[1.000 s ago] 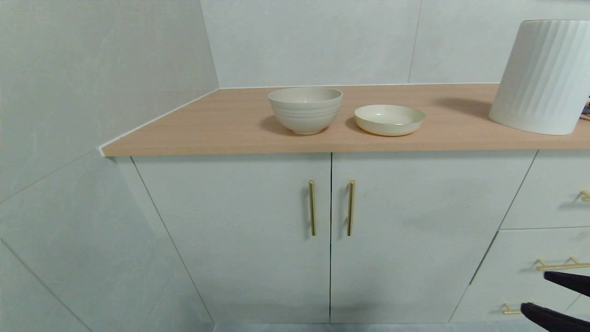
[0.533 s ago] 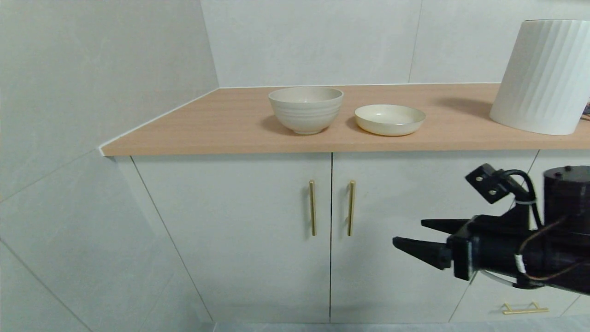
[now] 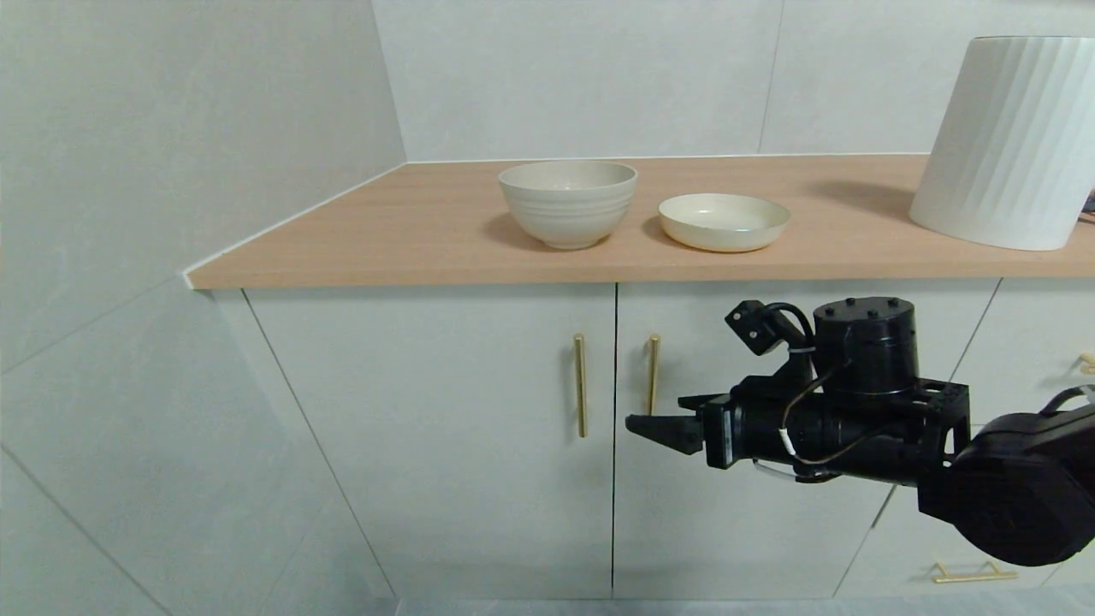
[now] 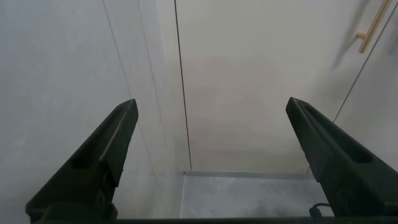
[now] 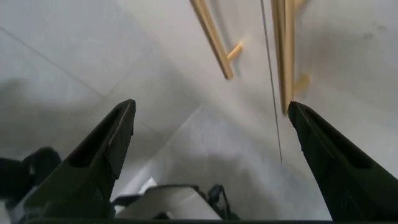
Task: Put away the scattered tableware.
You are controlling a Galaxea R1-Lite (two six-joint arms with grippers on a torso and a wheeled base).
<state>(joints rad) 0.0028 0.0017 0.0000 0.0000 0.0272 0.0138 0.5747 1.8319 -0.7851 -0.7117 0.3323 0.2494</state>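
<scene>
Leftward has come the right gripper (image 3: 654, 412), jaws wide, beside a door handle (image 3: 652, 376) below the counter (image 3: 411, 231) bearing a bowl (image 3: 568, 204) and a bare dish (image 3: 723, 222); the left gripper (image 4: 211, 102) gapes too.

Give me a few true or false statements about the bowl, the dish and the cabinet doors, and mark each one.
1. The bowl stands to the left of the dish on the counter. True.
2. The right tool grips the dish. False: it is open and empty, below the counter, near the right door's handle.
3. Both doors under the counter are shut. True.
4. The bowl sits inside the dish. False: they stand apart.
</scene>
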